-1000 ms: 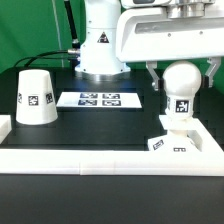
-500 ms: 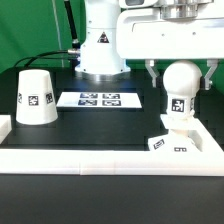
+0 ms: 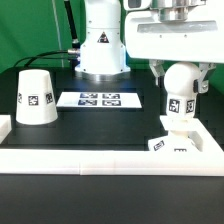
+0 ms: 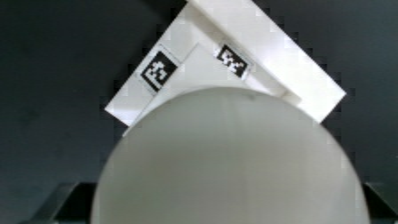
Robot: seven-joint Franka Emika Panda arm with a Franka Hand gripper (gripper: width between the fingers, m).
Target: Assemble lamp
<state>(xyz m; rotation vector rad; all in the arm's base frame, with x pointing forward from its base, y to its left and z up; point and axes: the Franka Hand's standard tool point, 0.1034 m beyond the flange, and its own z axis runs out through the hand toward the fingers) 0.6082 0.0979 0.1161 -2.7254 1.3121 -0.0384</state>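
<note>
The round white bulb (image 3: pixel 182 88) stands upright on the small angular base block (image 3: pixel 171 141) at the exterior view's right. My gripper (image 3: pixel 182 78) comes down over it, one finger against each side of the ball, so it looks shut on the bulb. In the wrist view the bulb (image 4: pixel 222 160) fills most of the picture, with the tagged base (image 4: pixel 240 60) beyond it and only dark finger edges in the corners. The cone shade (image 3: pixel 34 97) stands alone at the exterior view's left, well away from my gripper.
The marker board (image 3: pixel 98 99) lies flat between the shade and the bulb. A low white wall (image 3: pixel 100 157) runs along the front of the black work surface and up its left side. The robot's white body (image 3: pixel 100 45) stands behind the board.
The fingers were already against the bulb's sides; they have not closed in further. The hand has turned in place. The bulb has turned with it; base and shade have not moved.
</note>
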